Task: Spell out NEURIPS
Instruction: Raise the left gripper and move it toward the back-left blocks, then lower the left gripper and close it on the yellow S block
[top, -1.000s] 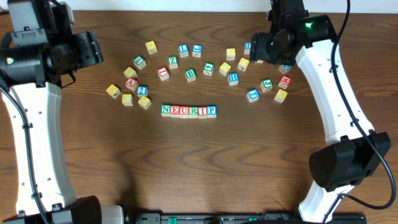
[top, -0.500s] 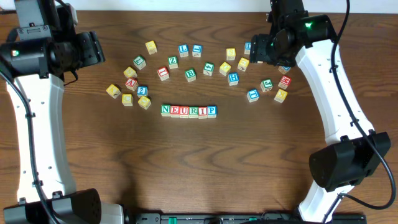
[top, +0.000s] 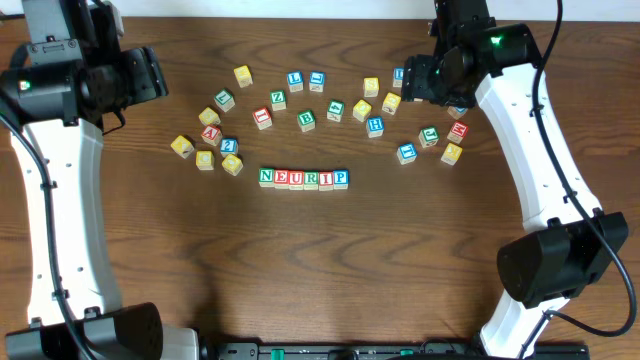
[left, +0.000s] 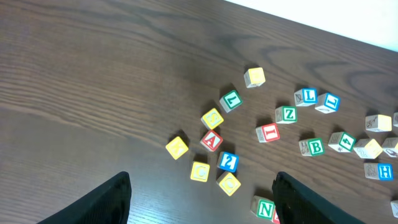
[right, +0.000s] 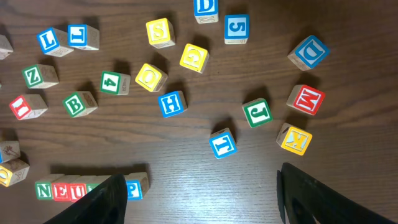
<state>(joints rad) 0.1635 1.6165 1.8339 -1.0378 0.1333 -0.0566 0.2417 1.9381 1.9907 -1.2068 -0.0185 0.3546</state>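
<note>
neurip row (top: 304, 178) whole only overhead; yellow s cube (right: 160, 32) legible only right wrist

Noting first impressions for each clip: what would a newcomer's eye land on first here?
The tidy row of cubes reading NEURIP stands out first, at the middle of the table, one letter short of the word. Beyond it, toward the far edge, loose cubes lie scattered in an arc. Among them is a yellow S cube, apart from the row.
</note>
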